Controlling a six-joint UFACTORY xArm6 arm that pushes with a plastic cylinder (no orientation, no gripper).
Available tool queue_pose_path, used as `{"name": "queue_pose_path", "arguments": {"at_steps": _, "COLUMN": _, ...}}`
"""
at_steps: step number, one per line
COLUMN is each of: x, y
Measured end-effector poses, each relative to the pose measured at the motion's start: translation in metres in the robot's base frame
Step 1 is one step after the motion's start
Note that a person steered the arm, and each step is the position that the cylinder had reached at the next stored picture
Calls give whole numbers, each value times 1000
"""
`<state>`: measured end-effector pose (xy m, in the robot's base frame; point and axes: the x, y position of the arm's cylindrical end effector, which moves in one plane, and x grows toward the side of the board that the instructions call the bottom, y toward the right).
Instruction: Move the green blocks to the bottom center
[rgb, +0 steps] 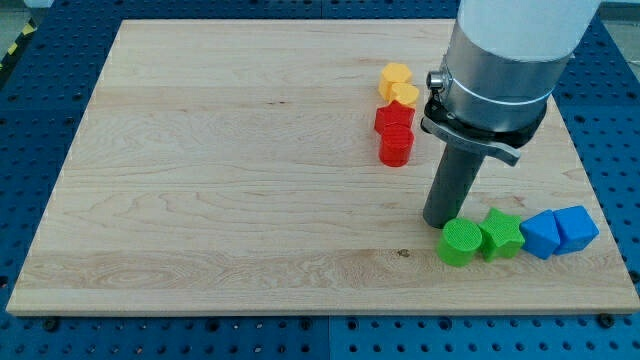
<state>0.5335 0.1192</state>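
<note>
A: Camera view is showing my tip (440, 222) touching the green cylinder (459, 243), green star (501, 235) beside it, both sitting bottom right on the tabletop (220, 180).

B: No end effector jaws, just a rod. I'm suggesting circling right of the star, then pushing left.

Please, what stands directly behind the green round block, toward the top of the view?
My tip stands just behind the green round block, with bare wooden board beyond it. Whether the two touch cannot be told; the block covers the board right behind it.
</note>
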Motion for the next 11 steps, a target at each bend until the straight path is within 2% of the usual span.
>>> {"name": "queue_pose_path", "arguments": {"at_steps": 2, "x": -1, "y": -20}}
{"name": "queue_pose_path", "arguments": {"at_steps": 3, "x": -30, "y": -43}}
{"name": "queue_pose_path", "arguments": {"at_steps": 4, "x": -55, "y": 0}}
{"name": "queue_pose_path", "arguments": {"at_steps": 7, "x": -65, "y": 21}}
{"name": "queue_pose_path", "arguments": {"at_steps": 8, "x": -69, "y": 92}}
{"name": "queue_pose_path", "arguments": {"at_steps": 9, "x": -69, "y": 138}}
{"name": "queue_pose_path", "arguments": {"at_steps": 10, "x": -51, "y": 190}}
{"name": "queue_pose_path", "arguments": {"at_steps": 11, "x": -43, "y": 200}}
